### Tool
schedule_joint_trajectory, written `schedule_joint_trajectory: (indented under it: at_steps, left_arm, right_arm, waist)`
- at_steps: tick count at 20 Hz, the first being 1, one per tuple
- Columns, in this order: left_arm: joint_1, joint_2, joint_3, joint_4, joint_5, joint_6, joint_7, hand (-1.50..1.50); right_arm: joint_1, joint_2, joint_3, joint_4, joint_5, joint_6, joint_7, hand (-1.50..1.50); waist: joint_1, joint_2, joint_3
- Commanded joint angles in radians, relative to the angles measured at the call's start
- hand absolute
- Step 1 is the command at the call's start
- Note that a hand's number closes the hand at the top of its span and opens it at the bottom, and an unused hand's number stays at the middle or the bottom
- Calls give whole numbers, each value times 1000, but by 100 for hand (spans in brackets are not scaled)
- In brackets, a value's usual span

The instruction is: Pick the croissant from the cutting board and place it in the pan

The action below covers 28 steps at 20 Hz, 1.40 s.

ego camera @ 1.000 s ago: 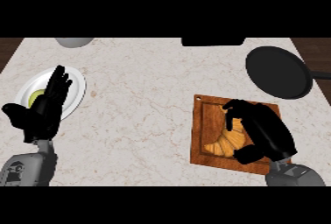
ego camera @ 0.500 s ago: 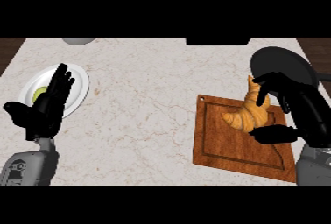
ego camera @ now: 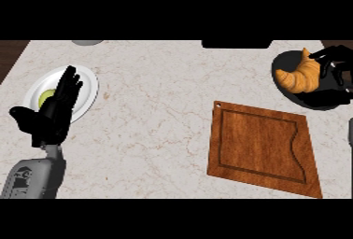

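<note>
You will find one marking only: a small dark mark on the grey left forearm [ego camera: 31, 175] at the near left, too small to read. The right hand [ego camera: 332, 63] enters at the far right edge, its fingers curled round the right side of the croissant [ego camera: 298, 77], so it holds the pastry. The croissant lies over the black pan [ego camera: 310, 100] at the far right, its pointed tip toward the far side and its thick body toward the pan's left rim. You cannot tell from this view whether it rests on the pan's floor or hangs just above it. The wooden cutting board [ego camera: 262, 147] lies near and to the left of the pan, turned at an angle on the marble counter [ego camera: 158, 102], and nothing lies on it. The board is apart from the right hand. The left hand [ego camera: 52, 114] shows at the left, open, fingers straight and pointing to the far side, thumb out to the left, holding nothing. It lies over the near part of a white plate [ego camera: 89, 93], which carries a green item [ego camera: 45, 96] just left of the fingers. At the far edge note a grey object [ego camera: 88, 42] on the left and a black object [ego camera: 236, 43] toward the right, both cut off by the view
</note>
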Motion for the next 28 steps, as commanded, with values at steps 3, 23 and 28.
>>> schedule_joint_trajectory:
  at_steps: [3, 23, 28]
  left_arm:
    - [-36, -5, -7, 56, -6, -13, -32, 0]
    - [-100, -27, -49, 31, -20, -13, 7, 0]
    - [-63, -30, -48, 38, -16, -24, -29, 0]
  right_arm:
    - [-163, -186, -82, 422, 58, -151, -189, 150]
    - [-313, -273, -174, 1107, 79, -208, -366, -150]
    - [-327, -304, -192, 1148, 63, -162, -435, -150]
  waist:
    - [26, 16, 1]
    - [91, 45, 9]
    - [92, 42, 9]
